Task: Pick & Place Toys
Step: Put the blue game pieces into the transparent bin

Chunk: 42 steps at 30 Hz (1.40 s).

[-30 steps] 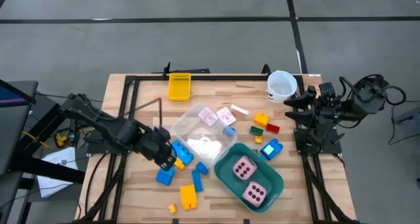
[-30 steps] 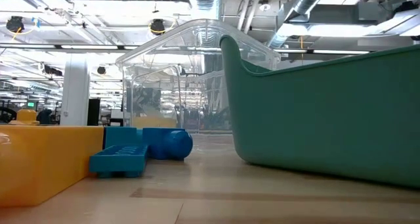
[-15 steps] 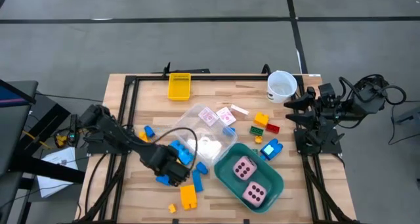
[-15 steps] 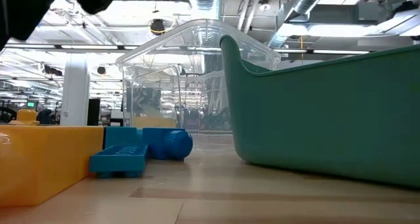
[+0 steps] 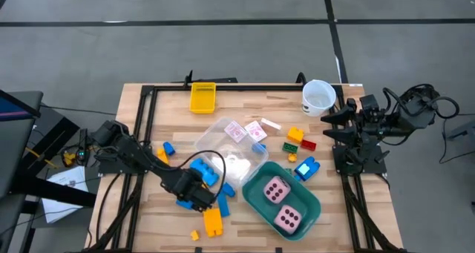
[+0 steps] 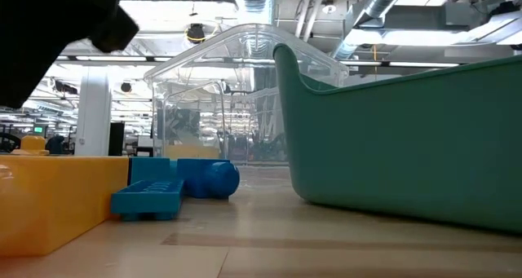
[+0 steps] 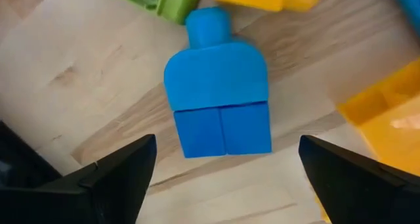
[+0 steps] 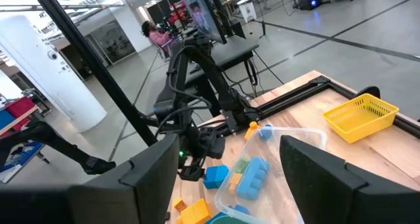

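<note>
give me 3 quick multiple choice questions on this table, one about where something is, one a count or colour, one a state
1. Where do the two pink dice lie?
A. in the teal tub
B. in the white cup
C. in the yellow basket

2. What colour is the brick in front of the left hand in its wrist view?
A. red
B. blue
C. green

3. How does the left hand stand?
A. shut on a yellow brick
B. open above a brick
C. out of sight

Answers:
1 A: both pink dice sit inside the teal tub, apart from the white cup and the yellow basket.
2 B: the blue brick lies flat on the wood.
3 B: the left hand has its fingers spread wide either side of the brick, holding nothing.
</note>
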Motion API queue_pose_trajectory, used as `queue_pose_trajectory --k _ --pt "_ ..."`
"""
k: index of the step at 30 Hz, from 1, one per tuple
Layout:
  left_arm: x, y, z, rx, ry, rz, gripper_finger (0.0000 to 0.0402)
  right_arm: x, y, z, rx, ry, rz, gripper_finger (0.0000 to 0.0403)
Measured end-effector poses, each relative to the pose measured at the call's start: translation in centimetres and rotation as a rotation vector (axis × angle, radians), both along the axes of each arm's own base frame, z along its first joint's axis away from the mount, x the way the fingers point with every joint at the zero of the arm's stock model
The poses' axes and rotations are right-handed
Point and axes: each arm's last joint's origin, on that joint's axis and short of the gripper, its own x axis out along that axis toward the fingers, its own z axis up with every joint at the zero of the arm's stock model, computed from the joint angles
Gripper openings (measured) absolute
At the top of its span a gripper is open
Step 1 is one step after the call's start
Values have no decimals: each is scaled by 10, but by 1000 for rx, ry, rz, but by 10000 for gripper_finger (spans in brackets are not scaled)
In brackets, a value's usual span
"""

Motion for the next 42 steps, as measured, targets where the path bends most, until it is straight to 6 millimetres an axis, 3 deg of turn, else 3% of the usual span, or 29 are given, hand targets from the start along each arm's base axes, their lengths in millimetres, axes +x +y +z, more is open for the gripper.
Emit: queue_pose_trajectory --k 14,34,37,42 --pt "-10 3 -33 -27 -32 55 376 0 0 0 12 -3 -3 254" --pt "-18 9 -59 5 -97 103 373 0 0 0 13 -4 -10 254" --pt "-17 9 -59 21 -109 99 356 0 -1 0 13 -4 -17 254" --pt "-17 9 -59 20 -111 58 287 1 -2 0 15 -5 -34 254"
